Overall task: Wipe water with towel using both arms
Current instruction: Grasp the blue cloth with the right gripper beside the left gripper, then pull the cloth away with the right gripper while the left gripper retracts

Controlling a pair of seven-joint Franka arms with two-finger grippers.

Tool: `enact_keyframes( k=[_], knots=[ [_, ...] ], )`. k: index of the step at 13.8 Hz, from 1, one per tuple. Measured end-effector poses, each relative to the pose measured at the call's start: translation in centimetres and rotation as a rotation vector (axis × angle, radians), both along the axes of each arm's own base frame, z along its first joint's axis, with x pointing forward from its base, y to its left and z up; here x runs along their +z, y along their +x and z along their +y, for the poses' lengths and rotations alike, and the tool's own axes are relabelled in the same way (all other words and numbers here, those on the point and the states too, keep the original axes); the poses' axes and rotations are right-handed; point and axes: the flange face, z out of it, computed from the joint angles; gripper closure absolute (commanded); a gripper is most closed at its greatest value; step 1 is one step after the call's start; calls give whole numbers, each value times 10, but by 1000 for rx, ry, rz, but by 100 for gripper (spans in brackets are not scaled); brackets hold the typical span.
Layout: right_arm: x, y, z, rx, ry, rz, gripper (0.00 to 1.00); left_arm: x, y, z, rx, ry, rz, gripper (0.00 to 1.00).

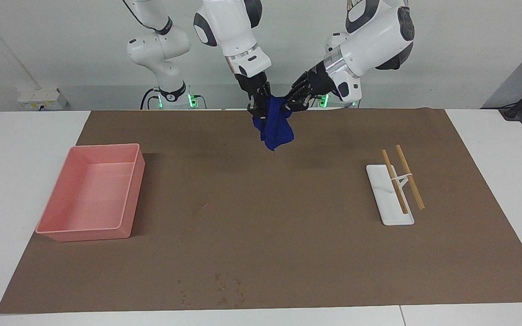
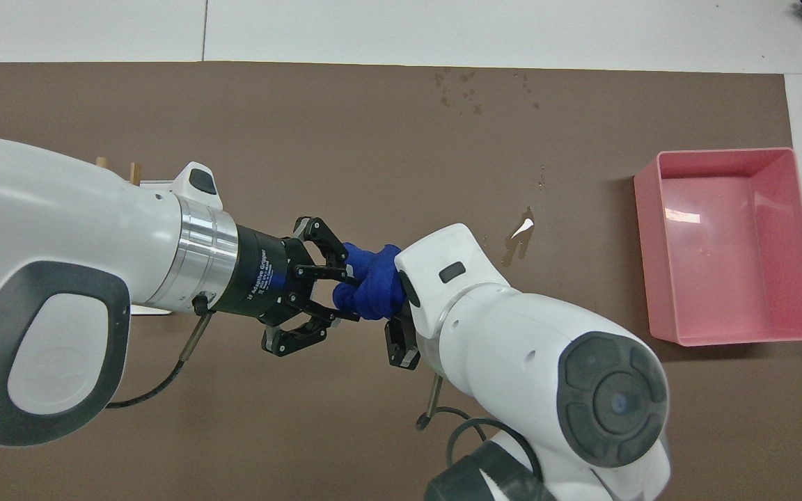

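Observation:
The deep-blue towel hangs bunched in the air over the mat's edge nearest the robots, between the two hands. My right gripper is shut on the towel's top. In the overhead view its fingers are hidden under its own wrist. My left gripper is at the towel's other side, its fingertips parted with a fold of cloth between them. The water is a thin glossy streak on the brown mat, farther from the robots and toward the pink tray.
A pink tray stands at the right arm's end of the mat. A white stand with two wooden sticks sits at the left arm's end. Tiny scattered specks lie near the mat's farthest edge.

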Motion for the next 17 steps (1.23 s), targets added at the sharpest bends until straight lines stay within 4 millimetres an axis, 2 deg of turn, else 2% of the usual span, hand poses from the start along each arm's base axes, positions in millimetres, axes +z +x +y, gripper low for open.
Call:
enact_keyframes(
  k=[3,5,7,9,12,14,17],
  knots=[
    [-3,1,-3,-3,-9,11,100,-1,-1,6,-46,173,-121,0],
    [-6,2,-6,-2,-29,23,100,-2,6,14,-108,254,-223,0],
    [-11,7,-19,-14,-69,48,100,-1,21,40,-234,267,-336,0],
    [-18,20,-48,-33,-116,85,100,-2,41,84,-364,267,-444,0],
    [-29,46,-106,-52,-173,118,100,-4,62,148,-588,348,-581,0],
    [-38,57,-137,-74,-232,108,100,-5,66,172,-772,408,-640,0],
    [-56,72,-161,-80,-257,97,100,2,63,190,-1018,445,-624,0]
  ],
)
